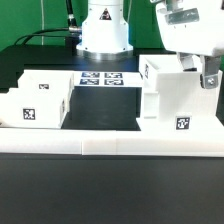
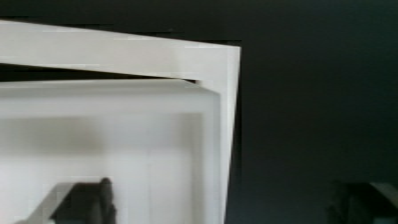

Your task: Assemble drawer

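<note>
Black tabletop (image 1: 100, 108); claw (image 1: 200, 75) spread over drawer housing (image 1: 168, 100); tray (image 1: 50, 95) apart.

No legible text, numbers or brands in either view. Only signs: a warning triangle on the robot's base and black-and-white square tags (image 1: 183, 124). One sits lower right on the white plastic boxy housing (image 1: 168, 95), two on the smaller white plastic box part (image 1: 45, 102) at left, and several on the thin flat white marker board (image 1: 101, 78) at upper centre.
</note>
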`<act>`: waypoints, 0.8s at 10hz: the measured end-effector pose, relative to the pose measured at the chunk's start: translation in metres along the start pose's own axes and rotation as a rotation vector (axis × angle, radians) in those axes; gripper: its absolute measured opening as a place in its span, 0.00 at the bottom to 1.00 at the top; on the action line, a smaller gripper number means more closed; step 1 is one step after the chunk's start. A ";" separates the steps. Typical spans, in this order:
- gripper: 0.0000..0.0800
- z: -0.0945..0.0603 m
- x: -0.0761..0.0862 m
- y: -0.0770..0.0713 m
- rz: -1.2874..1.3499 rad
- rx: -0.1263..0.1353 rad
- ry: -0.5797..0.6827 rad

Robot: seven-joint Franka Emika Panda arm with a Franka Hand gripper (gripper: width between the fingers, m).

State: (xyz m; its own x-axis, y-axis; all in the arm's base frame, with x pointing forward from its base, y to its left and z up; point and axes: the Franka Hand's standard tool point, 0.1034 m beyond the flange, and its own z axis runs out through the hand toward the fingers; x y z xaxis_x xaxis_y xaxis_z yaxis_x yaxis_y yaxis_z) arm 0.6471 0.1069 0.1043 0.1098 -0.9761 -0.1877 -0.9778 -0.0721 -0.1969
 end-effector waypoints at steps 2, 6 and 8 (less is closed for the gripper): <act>0.81 0.000 0.000 0.000 -0.005 0.001 0.000; 0.81 -0.031 -0.008 0.018 -0.286 -0.087 -0.059; 0.81 -0.038 -0.007 0.022 -0.378 -0.085 -0.064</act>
State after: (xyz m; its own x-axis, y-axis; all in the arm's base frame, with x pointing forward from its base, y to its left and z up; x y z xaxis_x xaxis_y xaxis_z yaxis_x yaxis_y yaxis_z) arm 0.6177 0.1042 0.1377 0.4731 -0.8629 -0.1776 -0.8774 -0.4434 -0.1833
